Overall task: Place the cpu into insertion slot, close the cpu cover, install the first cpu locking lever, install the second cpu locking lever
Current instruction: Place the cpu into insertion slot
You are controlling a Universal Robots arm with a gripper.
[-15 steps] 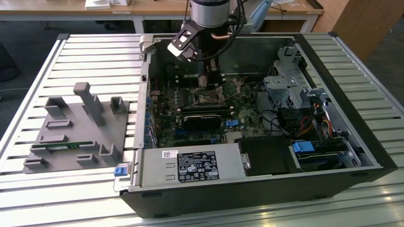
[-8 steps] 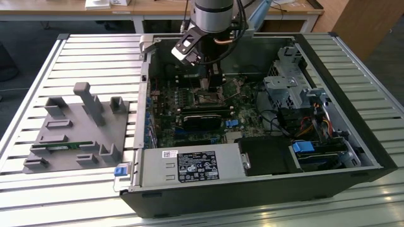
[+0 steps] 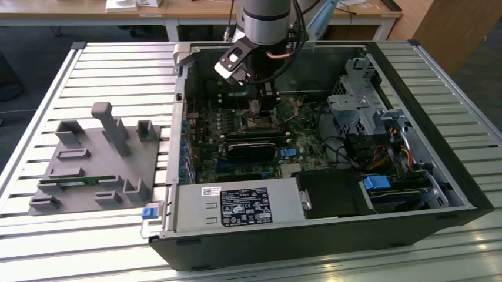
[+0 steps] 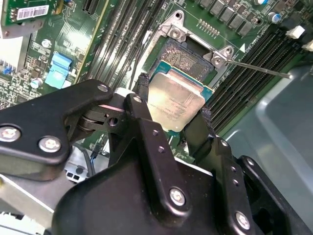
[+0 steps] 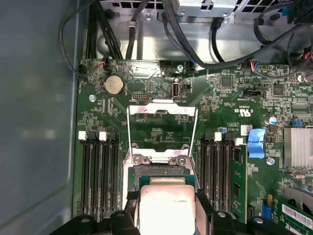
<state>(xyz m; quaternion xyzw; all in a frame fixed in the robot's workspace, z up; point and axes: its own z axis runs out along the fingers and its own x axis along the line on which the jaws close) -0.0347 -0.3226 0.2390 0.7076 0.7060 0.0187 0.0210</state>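
Slatted metal table; wooden desks behind; dark floor.

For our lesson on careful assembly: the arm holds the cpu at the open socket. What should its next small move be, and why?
Probably a short slide to centre the cpu over the insertion slot before lowering. The fingers grip it by two edges, part of the dark socket bed shows uncovered beyond it, and the cpu cover is swung open, out of the way.
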